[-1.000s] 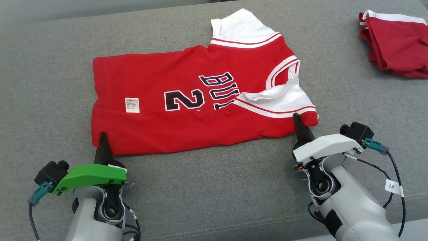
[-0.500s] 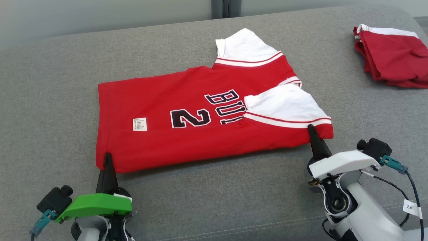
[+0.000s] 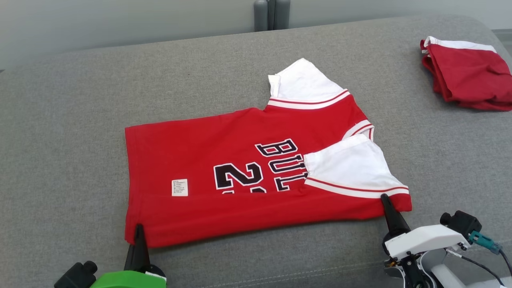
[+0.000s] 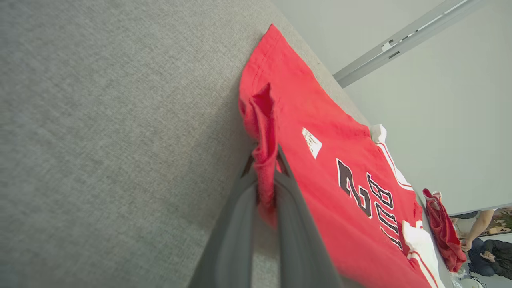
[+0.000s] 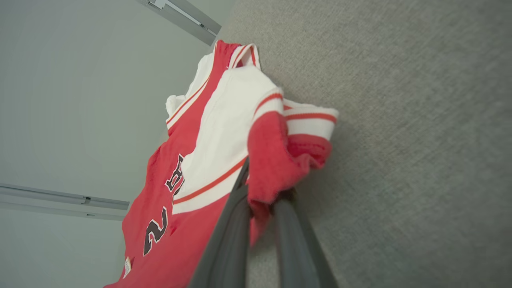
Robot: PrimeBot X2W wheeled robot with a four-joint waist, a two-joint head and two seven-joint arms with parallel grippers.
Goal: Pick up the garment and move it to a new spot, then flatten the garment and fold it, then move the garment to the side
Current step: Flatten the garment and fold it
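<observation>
The garment (image 3: pixel 224 156), a red jersey with white sleeves and dark lettering, lies on the grey cushion with its near edge folded over. My left gripper (image 3: pixel 139 229) is shut on its near left hem corner, and red cloth bunches between the fingers (image 4: pixel 266 176). My right gripper (image 3: pixel 385 198) is shut on the near right edge below the white sleeve (image 3: pixel 352 168). In the right wrist view the pinched red fold (image 5: pixel 276 160) rises between the fingers. Both hands sit low at the picture's bottom edge.
A second red and white garment (image 3: pixel 468 72) lies folded at the cushion's far right. The grey cushion (image 3: pixel 72 120) stretches wide to the left and behind. A dark post (image 3: pixel 272 14) stands beyond the back edge. A person (image 4: pixel 476 232) sits far off in the left wrist view.
The camera has tilted, so the whole scene sits lower in the picture. Both grippers keep their hold on the near edge, and the near sleeve now lies flatter over the chest.
</observation>
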